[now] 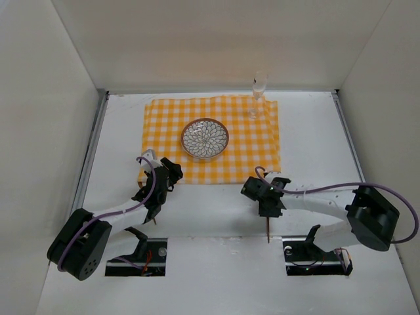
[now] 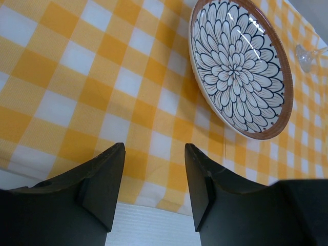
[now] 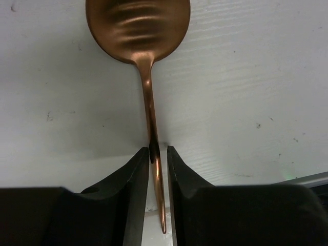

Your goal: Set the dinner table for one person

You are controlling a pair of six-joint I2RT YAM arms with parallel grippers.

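Presently the cutlery step is in hand: the right gripper (image 3: 158,154) is closing around the thin, polished handle of a copper-coloured spoon (image 3: 137,31), whose shallow oval bowl lies ahead of its fingertips over the matte white dinner table (image 3: 256,102). The next move, by judgement, calls for carrying the spoon onto the yellow-and-white checked cloth (image 1: 249,144) and laying it flat just beside the round, flower-patterned plate (image 2: 241,66), clear of the tall clear glass (image 1: 257,95). The left gripper (image 2: 154,148) hangs empty, fingers apart, over the woven cloth's near edge, the plate ahead and to its right.
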